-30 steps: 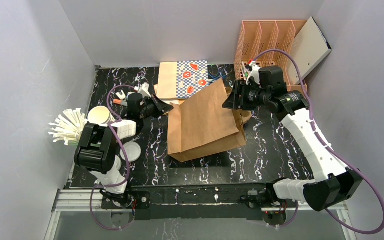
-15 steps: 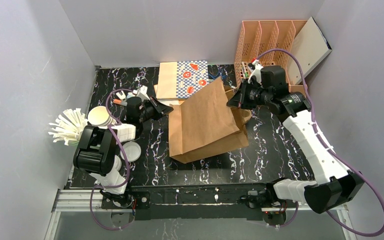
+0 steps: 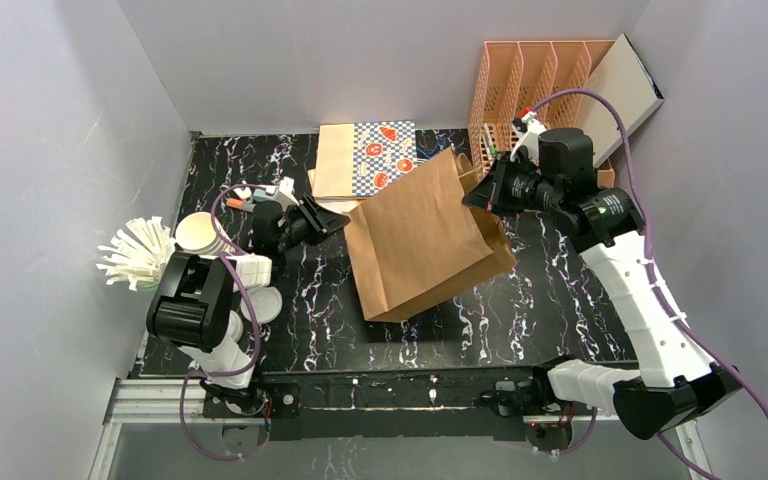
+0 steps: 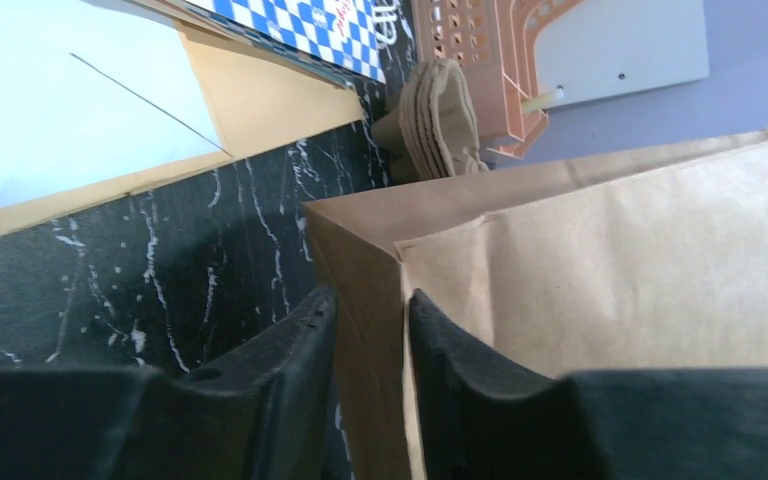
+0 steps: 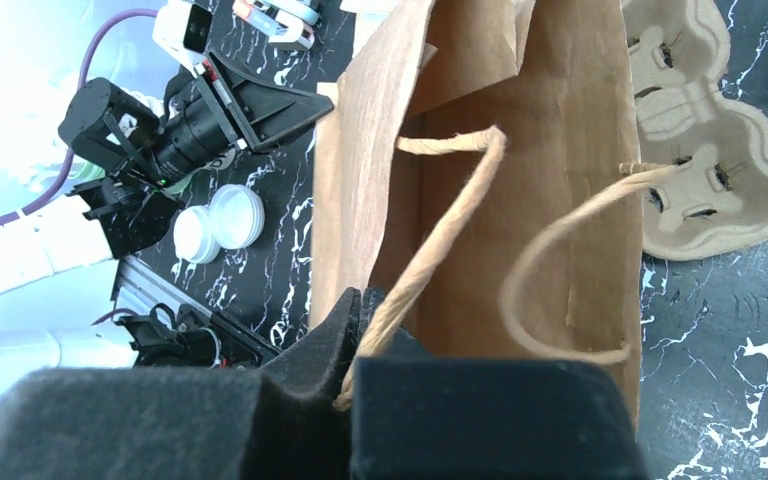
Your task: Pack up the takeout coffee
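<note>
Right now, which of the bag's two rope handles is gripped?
The taut handle running into the right gripper; the other handle curls free, nearer the cup carrier.

Right end effector [image 5: 356,335] clamped; left end effector [image 4: 370,305] slightly parted.

A brown paper bag [image 3: 425,240] sits tilted on the black marbled table [image 3: 520,330], twine handles up; a pulp cup carrier [image 5: 705,150] lies just beside its mouth; an orange rack [image 3: 525,85] stands behind; a checkered sheet [image 3: 385,150] lies near the back wall; white sticks [image 3: 135,252] fan out at the left.
</note>
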`<state>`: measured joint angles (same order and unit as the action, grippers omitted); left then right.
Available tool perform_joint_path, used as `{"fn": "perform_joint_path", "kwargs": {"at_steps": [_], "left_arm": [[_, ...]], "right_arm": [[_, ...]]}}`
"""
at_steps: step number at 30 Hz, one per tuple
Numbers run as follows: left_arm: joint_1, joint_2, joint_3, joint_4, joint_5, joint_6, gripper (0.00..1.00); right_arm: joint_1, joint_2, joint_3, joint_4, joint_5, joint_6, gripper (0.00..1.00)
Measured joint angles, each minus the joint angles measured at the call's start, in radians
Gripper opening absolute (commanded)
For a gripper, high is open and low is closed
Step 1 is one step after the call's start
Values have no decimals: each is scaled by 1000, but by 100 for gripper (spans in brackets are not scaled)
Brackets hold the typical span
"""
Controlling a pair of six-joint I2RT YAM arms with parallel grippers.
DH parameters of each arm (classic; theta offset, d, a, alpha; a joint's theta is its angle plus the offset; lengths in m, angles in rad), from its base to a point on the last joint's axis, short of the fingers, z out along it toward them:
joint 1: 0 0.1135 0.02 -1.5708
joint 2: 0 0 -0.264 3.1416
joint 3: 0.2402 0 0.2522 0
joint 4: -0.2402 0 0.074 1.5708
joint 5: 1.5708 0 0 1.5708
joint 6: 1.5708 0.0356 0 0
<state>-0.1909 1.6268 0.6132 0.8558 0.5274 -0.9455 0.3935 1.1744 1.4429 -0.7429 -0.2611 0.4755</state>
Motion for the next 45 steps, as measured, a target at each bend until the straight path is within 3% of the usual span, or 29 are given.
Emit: {"fn": "perform_joint_path", "kwargs": {"at_steps": [4,10,16,19,23,28,32,45], "left_arm": [[6,0,-13,5,-12,7,50],[8,-63,-54,-1,-14,13,52],[-27,-192,-78,-80,-45,64,38],[-105,-237,-76,-179,-97,126,25],[-199,-259,-75,-292,-155,199,19],[-212,-217,-74,-340,-185,236,19],[-217,-149,-71,-341,-188,239,31],[-225,17,22,-277,-174,239,27]], "right_arm": [[-1,1,24,-11,-14,-3,1],[-1,41,115,-44,-50,-24,1],[-1,79,166,-84,-58,-50,1],[1,102,171,-98,-77,-58,1],[18,125,171,-106,-105,-61,1],[50,127,171,-117,-130,-68,1],[65,127,156,-120,-144,-79,1],[66,121,130,-122,-161,-87,1]]}}
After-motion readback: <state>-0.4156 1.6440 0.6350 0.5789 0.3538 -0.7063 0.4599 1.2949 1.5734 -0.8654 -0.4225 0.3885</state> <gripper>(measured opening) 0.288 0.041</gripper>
